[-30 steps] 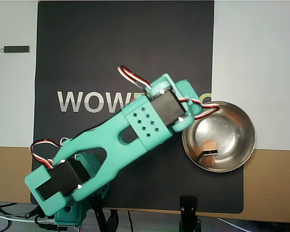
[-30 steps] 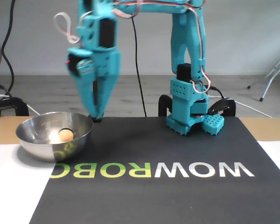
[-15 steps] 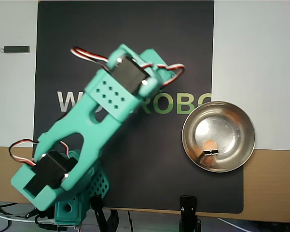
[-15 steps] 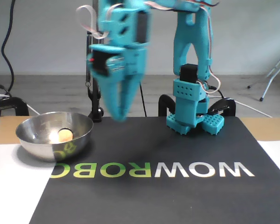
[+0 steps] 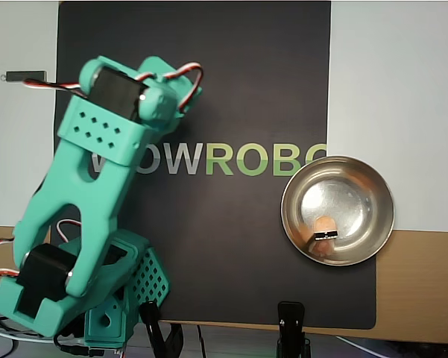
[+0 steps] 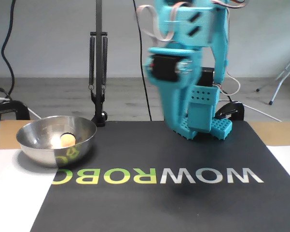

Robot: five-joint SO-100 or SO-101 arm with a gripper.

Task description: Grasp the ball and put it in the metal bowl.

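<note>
A black mat (image 5: 231, 261) covers the middle of the counter (image 5: 402, 89), with white surface open at the upper left and upper right of the overhead view and bare wood strips at the lower left and lower right. The teal arm (image 5: 82, 201) fills the left side of that view, leaving the mat's centre and right half free. Large letters on the mat (image 6: 159, 176) read WOWROBO in white and green, upside down in the fixed view. The metal bowl (image 5: 373, 186) sits at the mat's right edge in the overhead view, overlapping white and wood, and at the lower left of the fixed view (image 6: 36, 145). The ball (image 5: 325, 224) lies inside the bowl, low and left of its middle, visible too in the fixed view (image 6: 67, 140). The jaws are blurred, but they are fully shut, with nothing between them.
</note>
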